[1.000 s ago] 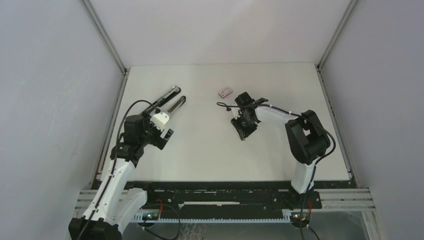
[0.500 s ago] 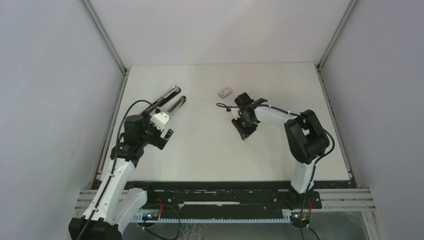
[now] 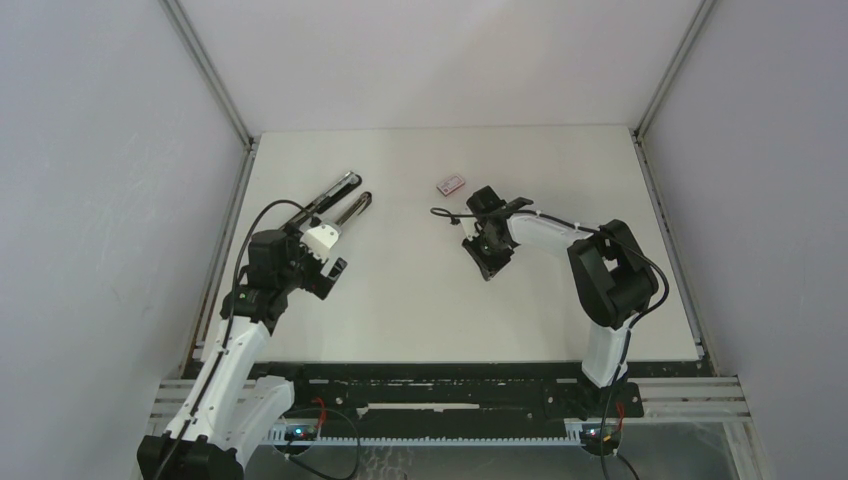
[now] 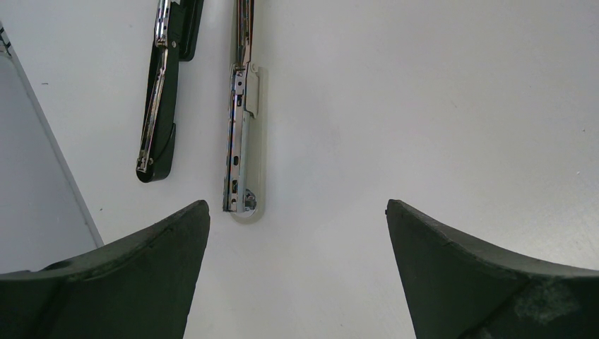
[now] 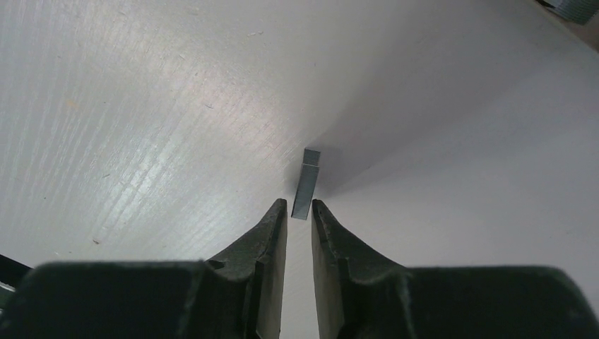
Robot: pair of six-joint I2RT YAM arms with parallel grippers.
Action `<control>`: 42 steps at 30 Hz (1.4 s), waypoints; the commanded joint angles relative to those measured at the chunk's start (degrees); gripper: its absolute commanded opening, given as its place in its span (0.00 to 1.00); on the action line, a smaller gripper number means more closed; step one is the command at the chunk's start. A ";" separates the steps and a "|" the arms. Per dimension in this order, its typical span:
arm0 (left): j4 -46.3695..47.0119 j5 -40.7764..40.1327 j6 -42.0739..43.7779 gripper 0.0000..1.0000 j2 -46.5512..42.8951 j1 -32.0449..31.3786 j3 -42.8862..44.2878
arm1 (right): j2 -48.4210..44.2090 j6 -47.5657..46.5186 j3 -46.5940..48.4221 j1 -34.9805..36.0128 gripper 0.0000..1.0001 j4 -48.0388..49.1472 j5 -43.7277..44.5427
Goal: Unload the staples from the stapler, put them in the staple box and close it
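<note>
The staples are a short grey metal strip resting on the white table, its near end between my right gripper's fingertips. The jaws are closed to a narrow gap about as wide as the strip. In the top view the right gripper is low at mid-table; the strip is too small to see there. The stapler lies opened into two long bars at the back left. The left wrist view shows its black base and chrome magazine. My left gripper is wide open and empty, just short of them.
A small reddish box lies behind the right gripper. The left wall rail runs close beside the stapler. A grey wall edge shows at the left of the left wrist view.
The right gripper has stayed in place. The left arm and the stapler have not moved.
</note>
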 commanded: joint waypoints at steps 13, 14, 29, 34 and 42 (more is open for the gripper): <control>1.50 0.18 0.70 1.00 -0.12 0.29 -0.94 | -0.35 -1.02 0.19 0.50 0.11 0.97 2.42; 1.54 0.14 0.70 1.00 -0.08 0.36 -0.96 | -0.51 -1.08 0.19 0.52 0.11 0.98 2.41; 1.52 0.12 0.64 1.00 0.00 0.29 -0.87 | -1.94 -1.05 0.19 -0.63 0.12 1.36 0.11; 1.55 0.29 0.72 1.00 0.33 0.29 -0.88 | -1.68 -0.73 0.97 -2.02 0.12 0.12 -4.39; 1.60 0.27 0.70 1.00 0.44 0.30 -0.81 | 0.69 -0.42 4.45 -3.48 0.09 -2.60 -13.82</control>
